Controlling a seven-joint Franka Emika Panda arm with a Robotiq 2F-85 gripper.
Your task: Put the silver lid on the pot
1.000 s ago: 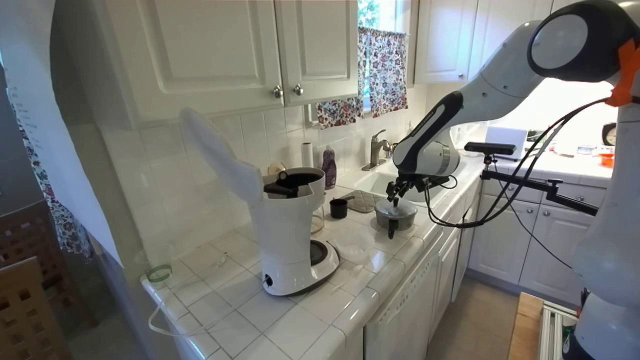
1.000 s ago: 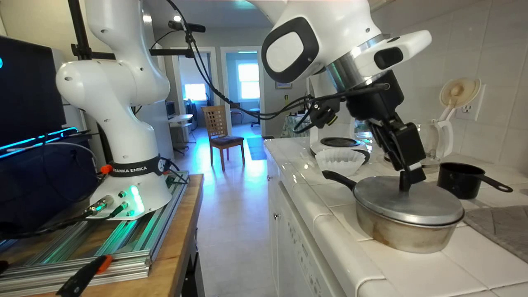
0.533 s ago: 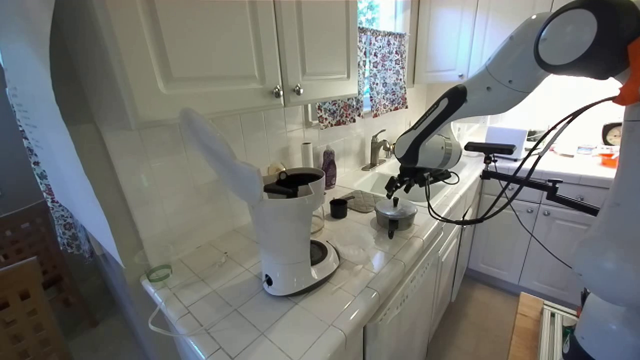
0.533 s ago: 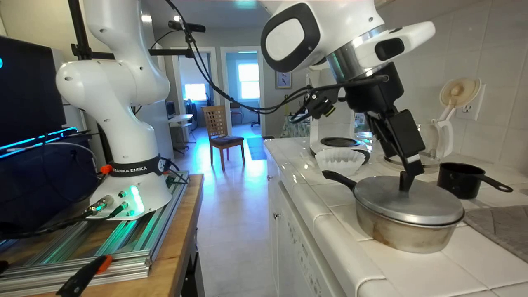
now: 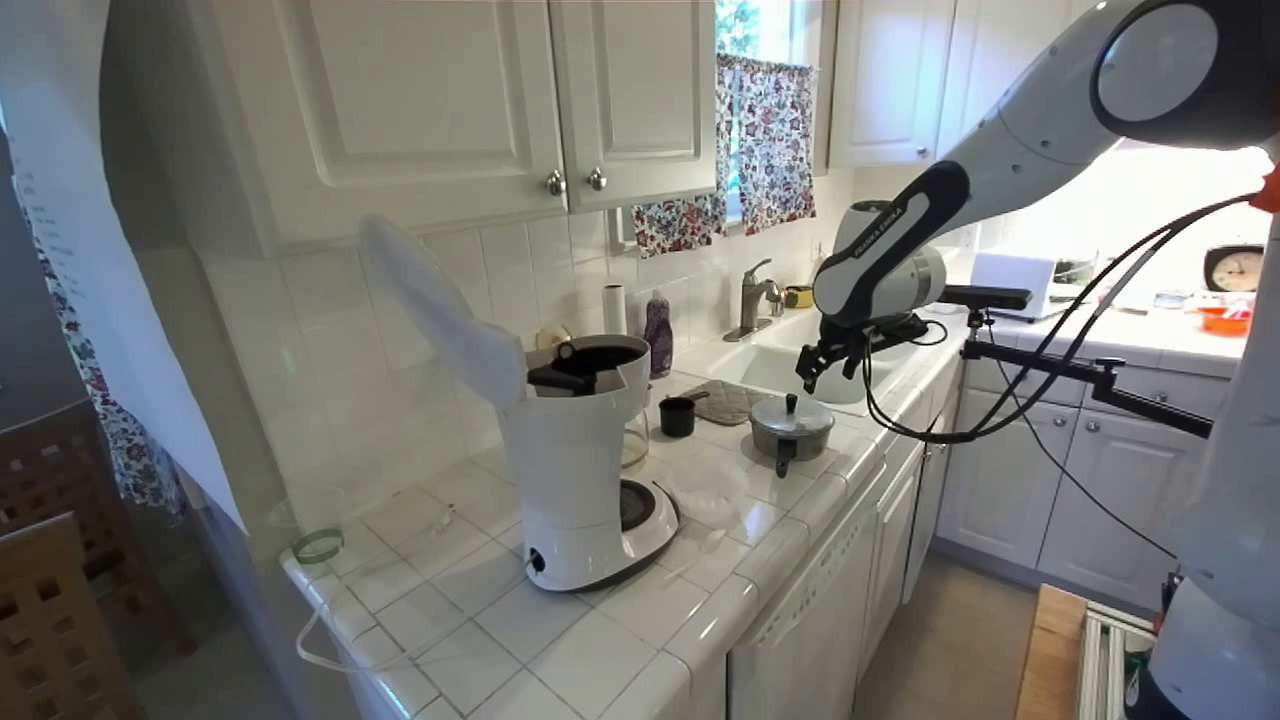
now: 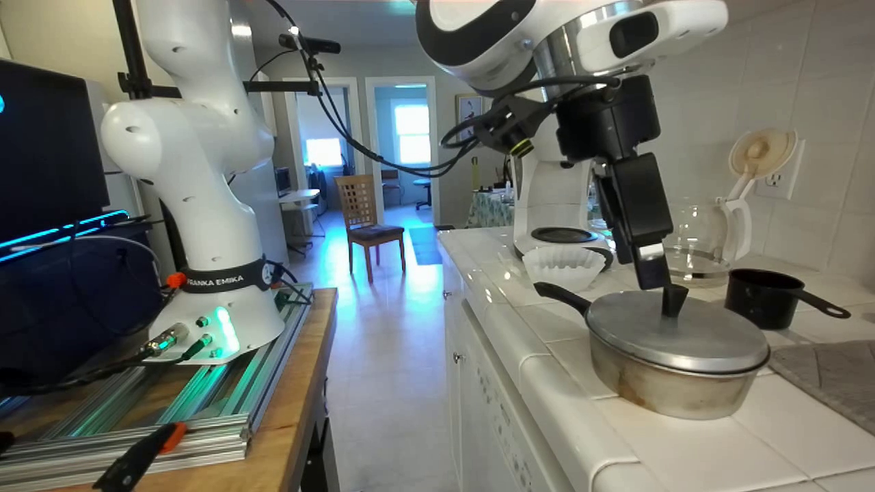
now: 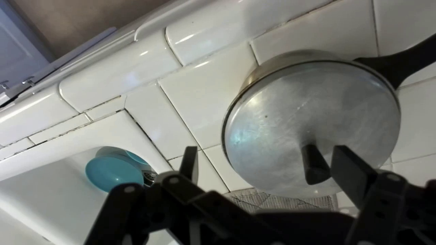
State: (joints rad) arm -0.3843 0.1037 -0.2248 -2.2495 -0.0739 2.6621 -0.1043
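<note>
Wrist view: lid (image 7: 293, 115) covers pot (image 7: 274, 65); sink (image 7: 51, 190) holds blue dish (image 7: 114, 173).

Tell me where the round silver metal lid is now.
At lower right in an exterior view, the round silver metal lid sits on the low grey metal pot, left of the small black cup.

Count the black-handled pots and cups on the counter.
2: the pot under the silver lid, by the sink; and the black cup, nearer the tiled wall. More could be hidden behind the coffee maker.
</note>
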